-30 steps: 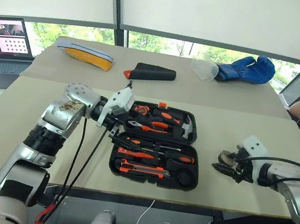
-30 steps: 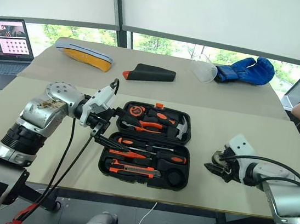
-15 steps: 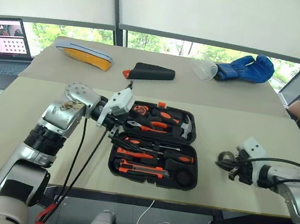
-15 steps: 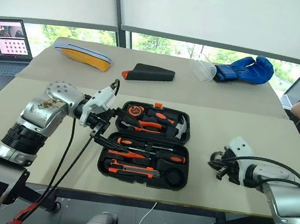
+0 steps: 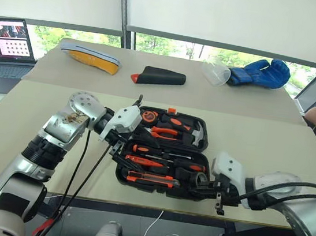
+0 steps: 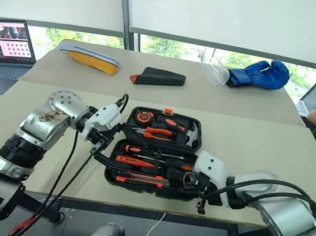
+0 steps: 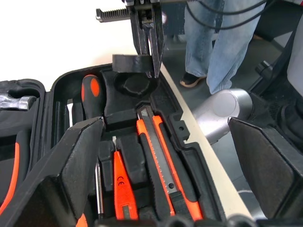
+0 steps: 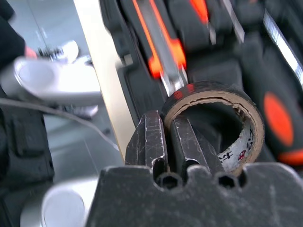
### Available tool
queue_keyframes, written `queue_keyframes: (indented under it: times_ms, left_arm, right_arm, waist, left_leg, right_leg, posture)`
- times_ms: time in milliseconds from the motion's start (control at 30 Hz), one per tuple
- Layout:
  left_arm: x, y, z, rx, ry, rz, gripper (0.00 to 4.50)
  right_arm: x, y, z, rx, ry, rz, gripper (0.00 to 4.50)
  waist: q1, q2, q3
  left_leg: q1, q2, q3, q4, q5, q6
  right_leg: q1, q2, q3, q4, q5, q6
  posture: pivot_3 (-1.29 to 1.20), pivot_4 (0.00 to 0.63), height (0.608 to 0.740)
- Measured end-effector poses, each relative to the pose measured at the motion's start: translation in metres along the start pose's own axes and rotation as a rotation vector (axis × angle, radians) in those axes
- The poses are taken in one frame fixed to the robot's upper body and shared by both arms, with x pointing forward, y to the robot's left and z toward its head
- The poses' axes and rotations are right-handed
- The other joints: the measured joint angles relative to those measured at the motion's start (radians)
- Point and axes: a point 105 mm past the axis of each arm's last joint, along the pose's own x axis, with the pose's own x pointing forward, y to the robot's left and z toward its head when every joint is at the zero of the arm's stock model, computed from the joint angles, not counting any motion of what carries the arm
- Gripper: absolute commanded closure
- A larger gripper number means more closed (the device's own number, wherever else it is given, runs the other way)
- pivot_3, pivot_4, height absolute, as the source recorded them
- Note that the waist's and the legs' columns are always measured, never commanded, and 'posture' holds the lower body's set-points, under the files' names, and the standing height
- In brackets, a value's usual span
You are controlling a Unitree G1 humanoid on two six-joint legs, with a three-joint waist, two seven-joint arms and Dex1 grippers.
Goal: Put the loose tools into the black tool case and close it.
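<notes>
Right wrist view shows the right gripper (image 8: 171, 142) pinching the tape roll's (image 8: 215, 120) wall above the case (image 6: 116, 179) corner, firm and rigid, not crushed by the pinch; left gripper (image 7: 161, 156) gapes.

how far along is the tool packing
Mostly done: the screwdrivers and knife lie in the open case. In hand: the right gripper pinches the tape roll over its round slot. Left: drop it, close the lid. The left gripper waits open.
</notes>
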Motion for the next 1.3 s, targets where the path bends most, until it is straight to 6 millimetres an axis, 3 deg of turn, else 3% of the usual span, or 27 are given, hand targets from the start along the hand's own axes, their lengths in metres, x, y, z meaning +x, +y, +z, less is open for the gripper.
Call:
queue_keyframes:
  times_ms: [200,300,433,467,533,633,767,867,1133,1300]
  left_arm:
    - [-0.001,0.002,-0.003,0.000,0.009,0.011,0.00]
    - [-0.001,0.005,-0.006,-0.011,0.015,0.033,0.00]
    - [-0.011,0.011,-0.019,-0.071,0.018,0.145,0.00]
    - [-0.019,0.013,-0.025,-0.101,0.014,0.202,0.25]
    - [-0.034,0.015,-0.036,-0.161,0.020,0.287,0.67]
    - [-0.053,0.012,-0.056,-0.236,0.053,0.396,1.85]
    - [-0.064,0.007,-0.084,-0.310,0.117,0.492,3.29]
    - [-0.065,0.002,-0.100,-0.326,0.166,0.516,4.43]
    - [-0.043,0.005,-0.109,-0.292,0.198,0.486,4.47]
    - [-0.031,-0.003,-0.108,-0.303,0.165,0.443,4.47]
  right_arm:
    - [0.002,0.005,-0.001,-0.008,-0.002,0.033,1.16]
    - [0.000,0.007,0.011,0.036,-0.083,0.036,1.16]
    - [-0.023,-0.010,0.024,0.100,-0.181,-0.085,1.16]
    - [-0.032,-0.018,0.025,0.130,-0.214,-0.140,1.67]
    - [-0.044,-0.030,0.020,0.181,-0.246,-0.221,2.12]
    - [-0.057,-0.046,0.004,0.246,-0.246,-0.336,3.21]
    - [-0.065,-0.068,-0.017,0.266,-0.229,-0.448,4.50]
    - [-0.058,-0.077,-0.025,0.214,-0.200,-0.449,4.50]
    - [-0.019,-0.088,-0.036,0.043,-0.111,-0.367,4.50]
    - [-0.013,-0.066,-0.046,-0.048,-0.065,-0.219,4.50]
  waist:
    - [-0.001,0.000,0.000]
    - [-0.001,0.000,0.000]
    - [0.000,0.000,0.000]
    - [0.000,0.000,0.000]
    - [-0.001,0.000,0.000]
    - [-0.001,0.000,0.000]
    - [0.000,0.000,0.000]
    - [-0.001,0.000,0.000]
    - [0.001,0.000,0.000]
    - [0.008,0.000,0.000]
  left_leg:
    - [0.000,0.002,0.000,0.000,0.000,0.000]
    - [0.000,0.002,0.000,0.000,0.000,0.000]
    - [0.000,0.002,0.000,0.000,0.000,0.000]
    - [0.000,0.002,0.000,0.000,0.000,0.000]
    - [0.000,0.002,0.000,-0.001,0.000,0.000]
    - [0.000,0.002,0.000,-0.001,0.000,0.000]
    - [0.000,0.001,0.000,-0.001,0.000,0.000]
    - [0.000,0.001,0.000,-0.001,0.000,0.000]
    - [0.000,0.001,0.001,-0.001,0.000,0.000]
    - [-0.001,0.001,0.001,-0.001,0.000,0.000]
  right_leg:
    - [-0.001,0.002,0.001,0.001,0.000,0.000]
    - [-0.001,0.002,0.001,0.001,0.000,0.000]
    - [0.000,0.002,0.001,0.001,0.000,0.000]
    - [0.000,0.002,0.001,0.001,0.000,0.000]
    - [-0.001,0.002,0.001,0.001,0.000,0.000]
    - [-0.001,0.002,0.001,0.001,0.000,0.000]
    - [-0.001,0.002,0.001,0.001,0.000,0.000]
    - [-0.001,0.002,0.001,0.000,0.000,0.000]
    - [-0.002,0.002,0.001,0.001,0.000,0.000]
    - [-0.001,0.002,0.001,0.000,0.000,-0.001]
  posture:
    - [0.00,0.150,0.740]
    - [0.00,0.150,0.740]
    - [0.00,0.150,0.740]
    - [0.00,0.150,0.740]
    - [0.00,0.150,0.740]
    - [0.00,0.150,0.740]
    - [0.00,0.150,0.740]
    - [0.00,0.150,0.740]
    - [0.00,0.150,0.740]
    - [0.00,0.150,0.740]
